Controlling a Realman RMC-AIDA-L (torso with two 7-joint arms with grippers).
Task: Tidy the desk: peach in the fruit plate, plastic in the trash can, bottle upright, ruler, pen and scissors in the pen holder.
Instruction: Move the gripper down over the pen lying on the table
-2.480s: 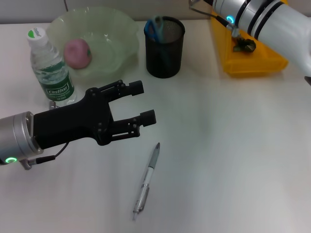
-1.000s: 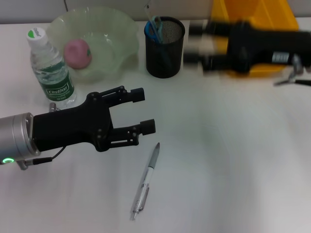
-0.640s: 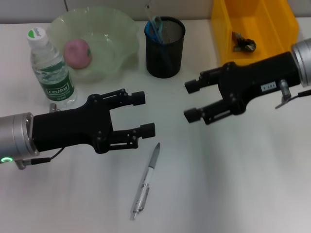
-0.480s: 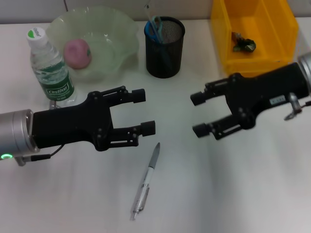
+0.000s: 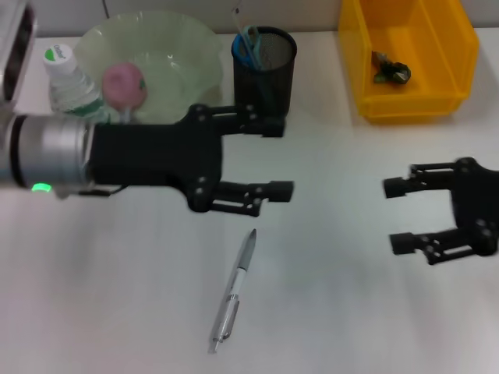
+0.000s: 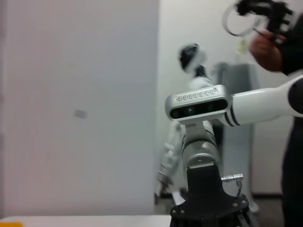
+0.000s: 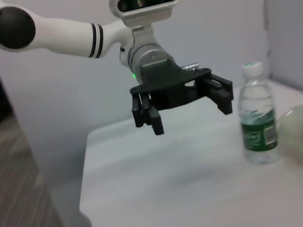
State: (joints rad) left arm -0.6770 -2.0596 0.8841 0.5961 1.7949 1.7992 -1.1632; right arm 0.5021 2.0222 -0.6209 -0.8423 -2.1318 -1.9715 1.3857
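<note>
A silver pen (image 5: 236, 292) lies on the white desk near the front. My left gripper (image 5: 279, 158) is open and empty, above and behind the pen, in front of the black mesh pen holder (image 5: 263, 78). It also shows in the right wrist view (image 7: 189, 113). Blue scissors (image 5: 248, 43) stand in the holder. A pink peach (image 5: 125, 84) sits in the green plate (image 5: 168, 35). The bottle (image 5: 69, 82) stands upright, partly behind my left arm. My right gripper (image 5: 394, 216) is open and empty at the right. Crumpled plastic (image 5: 390, 70) lies in the yellow bin (image 5: 409, 109).
The bottle (image 7: 258, 127) also shows in the right wrist view, beside the desk's edge. The left wrist view looks across at my right arm's black wrist (image 6: 208, 208), with a person in the background.
My left gripper has moved right and back toward the pen holder. My right gripper has swung from the yellow bin out over the desk, then drawn back to the right and front.
</note>
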